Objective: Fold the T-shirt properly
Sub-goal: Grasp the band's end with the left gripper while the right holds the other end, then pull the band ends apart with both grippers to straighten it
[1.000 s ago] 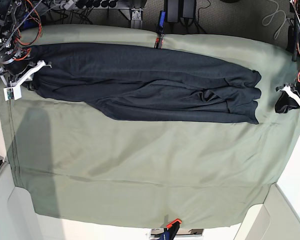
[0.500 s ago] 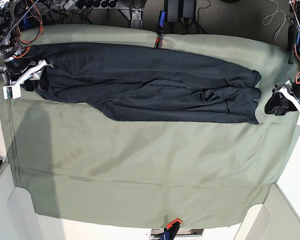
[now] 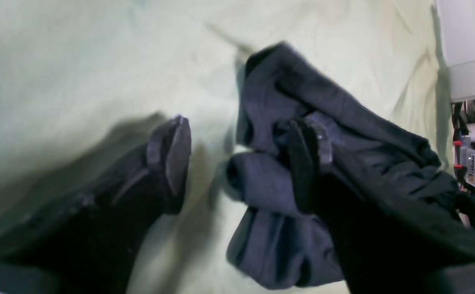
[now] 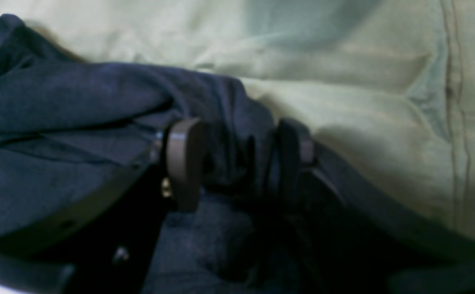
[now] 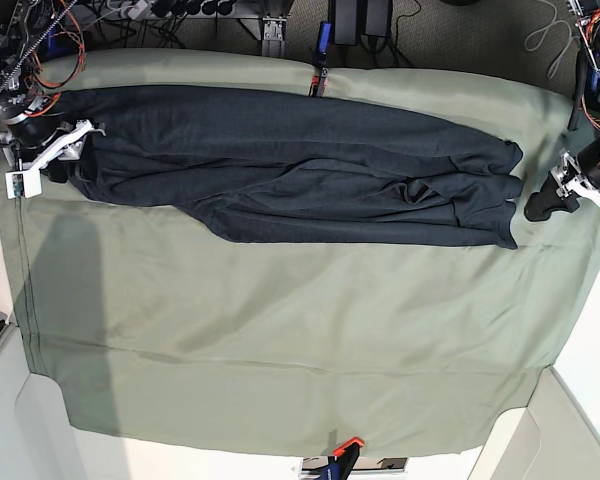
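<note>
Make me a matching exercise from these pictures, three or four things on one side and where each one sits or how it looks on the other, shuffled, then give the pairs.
Things:
1. T-shirt
2. table cloth
3. left gripper
4. right gripper

Descriptions:
A. olive green, covering the table
B. at the shirt's end on the right of the base view, open
C. dark, stretched in a long band across the far side
D. at the shirt's end on the left of the base view, fabric between its fingers

Pairs: 1-C, 2-A, 3-B, 4-D
</note>
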Controlling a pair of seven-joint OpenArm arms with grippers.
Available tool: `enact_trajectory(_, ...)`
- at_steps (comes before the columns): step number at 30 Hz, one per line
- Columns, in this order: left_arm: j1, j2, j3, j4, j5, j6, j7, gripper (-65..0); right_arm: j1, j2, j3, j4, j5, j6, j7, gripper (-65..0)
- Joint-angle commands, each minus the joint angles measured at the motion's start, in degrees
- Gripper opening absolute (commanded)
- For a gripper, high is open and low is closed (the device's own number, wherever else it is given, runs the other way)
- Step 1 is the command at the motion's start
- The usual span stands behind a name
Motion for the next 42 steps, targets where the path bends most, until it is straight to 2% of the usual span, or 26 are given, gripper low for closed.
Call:
enact_trajectory(1, -1.7, -1.6, -0.4, 0.9, -1.5, -0.7, -1.0, -25.0, 0.4, 0.6, 0.3, 1.1, 1.0, -0.2, 1.1, -35.1)
enact_trajectory(7, -8.0, -1.6, 1.4, 0.9, 5.3, -0.7, -2.8, -25.0, 0.4, 0.6, 0.3, 1.1, 1.1, -0.2, 1.1, -35.1)
enact_trajectory(9, -9.4, -1.6, 4.2, 0.8, 8.3, -0.7, -4.2, -25.0, 0.4, 0.6, 0.3, 1.0, 1.1, -0.2, 1.1, -35.1)
enact_trajectory(15, -11.9, -1.5, 11.7, 0.8, 12.1, -0.7, -7.7, -25.0, 0.4, 0.6, 0.3, 1.1, 1.1, -0.2, 1.1, -35.1)
enact_trajectory(21, -12.4, 0.0, 12.8, 0.8, 17.0, -0.7, -9.7, -25.2, 0.5, 0.6, 0.3, 1.1, 1.1, -0.2, 1.1, -35.1)
enact_trajectory(23, -12.4, 0.5, 12.8, 0.8, 18.4, -0.7, -9.7, -31.2, 0.5, 0.6, 0.3, 1.1, 1.1, -0.2, 1.3, -35.1)
enact_trajectory(27, -12.4, 0.9, 12.8, 0.9, 18.3, -0.7, -9.7, -57.1, 0.4, 0.6, 0.3, 1.0, 1.1, -0.2, 1.3, -35.1)
enact_trajectory(29, -12.4, 0.9, 12.8, 1.4, 18.2, -0.7, -9.6, -65.0, 0.5, 0.6, 0.3, 1.0, 1.1, -0.2, 1.3, -35.1)
enact_trajectory(33, -12.1, 0.0, 11.8, 5.6, 18.1, -0.7, -8.0, -65.0, 0.5, 0.6, 0.3, 1.0, 1.0, -0.2, 1.6, -35.1)
enact_trajectory(35, -11.0, -0.9, 10.9, 9.2, 16.4, -0.7, -5.5, -65.0, 0.5, 0.6, 0.3, 1.0, 1.0, -0.2, 1.6, -35.1)
enact_trajectory(38, -7.0, -2.6, 10.6, 16.0, 12.0, -0.7, -1.0, -65.0, 0.5, 0.6, 0.3, 1.0, 1.0, -0.2, 1.6, -35.1)
enact_trajectory(42, 0.2, -3.8, 10.6, 24.7, 11.8, -0.7, -0.6, -65.0, 0.5, 0.6, 0.3, 1.0, 1.0, -0.2, 2.5, -35.1)
